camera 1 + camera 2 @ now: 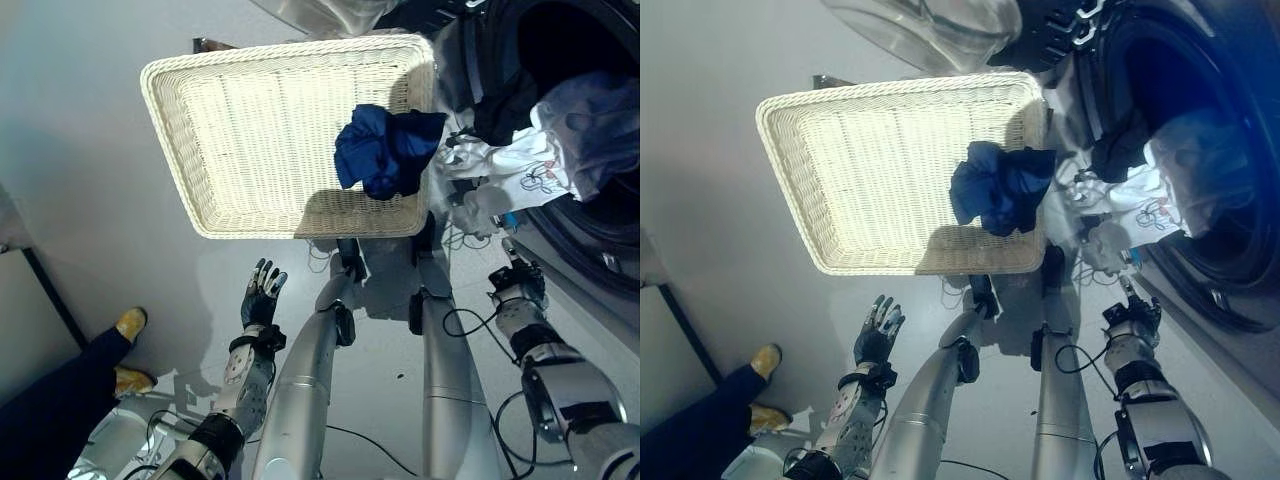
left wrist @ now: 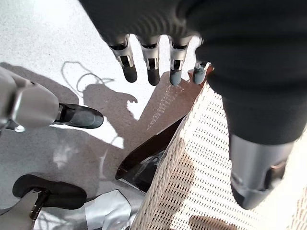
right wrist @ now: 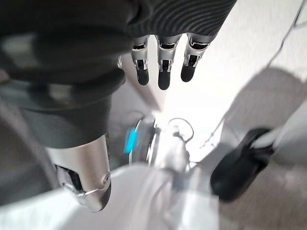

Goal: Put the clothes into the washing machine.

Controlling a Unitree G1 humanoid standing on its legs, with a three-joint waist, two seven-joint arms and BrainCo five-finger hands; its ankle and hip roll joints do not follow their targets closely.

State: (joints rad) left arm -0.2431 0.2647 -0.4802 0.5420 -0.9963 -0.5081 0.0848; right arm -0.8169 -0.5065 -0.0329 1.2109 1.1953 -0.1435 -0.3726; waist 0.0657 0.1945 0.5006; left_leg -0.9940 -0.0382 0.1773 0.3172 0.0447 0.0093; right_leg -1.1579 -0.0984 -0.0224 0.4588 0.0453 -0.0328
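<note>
No readable writing anywhere; the white garment [image 1: 520, 170] carries a thin dark line print, too small for you to make out, and no label shows on the machine.

In the left eye view your cream wicker basket [image 1: 230, 130] sits on the floor at 12 o'clock from the robot. The blue clothing [image 1: 385, 150] is bunched inside it against the basket's 3 o'clock wall, touching the rim. At 2 o'clock the washing machine [image 1: 590, 250] stands with its dark drum open; the white garment hangs out over the drum's lip and trails down toward the floor just beside the basket's corner. More pale cloth [image 1: 590, 130] and a dark piece lie inside the drum.

Your left hand [image 1: 262, 295] is at 7 o'clock of the basket, below its near edge, fingers straight and spread, holding nothing. Left wrist view confirms it: straight fingers [image 2: 152, 67] over bare floor, basket wall beside the thumb, not touching. The blue clothing is at 1 o'clock from this hand, well apart.

Your right hand [image 1: 518, 285] is at 5 o'clock of the basket, near the machine's lower rim. Right wrist view shows fingers [image 3: 163, 67] straight, empty, with the white garment past them, apart. The white garment lies at 12 o'clock from this hand, near.

A person's dark trouser leg and yellow shoes [image 1: 130, 325] show at 8 o'clock.
</note>
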